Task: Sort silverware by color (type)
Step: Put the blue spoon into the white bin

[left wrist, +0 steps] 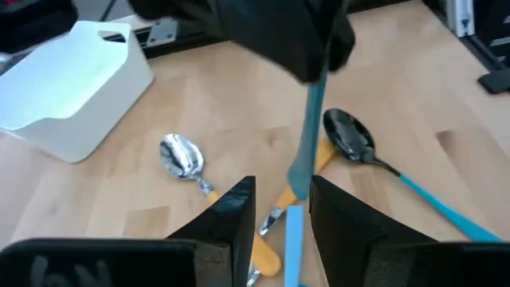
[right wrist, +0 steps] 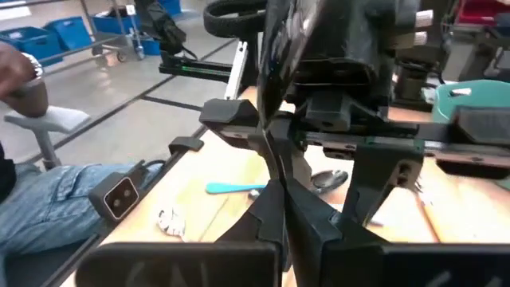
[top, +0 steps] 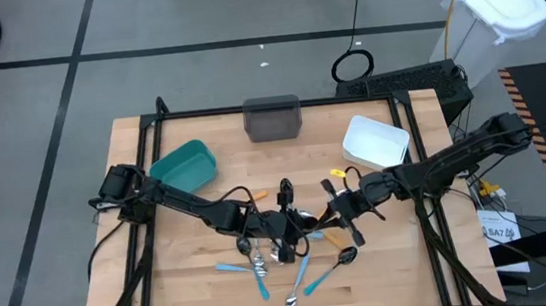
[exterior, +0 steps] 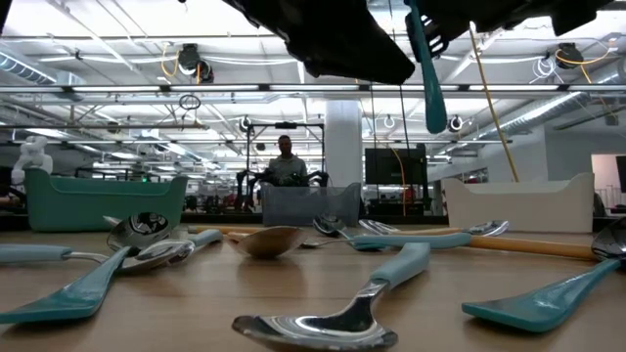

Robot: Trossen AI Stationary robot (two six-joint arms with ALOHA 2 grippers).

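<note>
A blue-handled piece of silverware (left wrist: 305, 135) hangs above the middle of the table, with my right gripper (right wrist: 279, 199) shut on its upper end; in the low view its handle (exterior: 426, 73) points down. My left gripper (left wrist: 283, 191) is open, its fingers standing on either side of the handle's lower end without touching it. In the high view the two grippers meet at mid-table, left (top: 296, 233) and right (top: 329, 215). Several more spoons and forks lie flat on the wood below, among them a silver spoon (left wrist: 179, 153) and a black-headed blue-handled spoon (left wrist: 351, 135). My right gripper holds the blue-handled piece by its upper end (left wrist: 316, 84), pinched between its shut fingers, which come almost level from the table's right side. The piece hangs below the fingers, clear of the table, handle end (exterior: 435, 122) down. The gripper's own body hides the exact spot.
A teal bin (top: 186, 164) stands at the far left, a grey bin (top: 273, 119) at the far middle, a white bin (top: 375, 141) at the far right. Loose silverware (top: 264, 269) covers the near middle. A seated person (right wrist: 48, 199) is beyond the table's edge.
</note>
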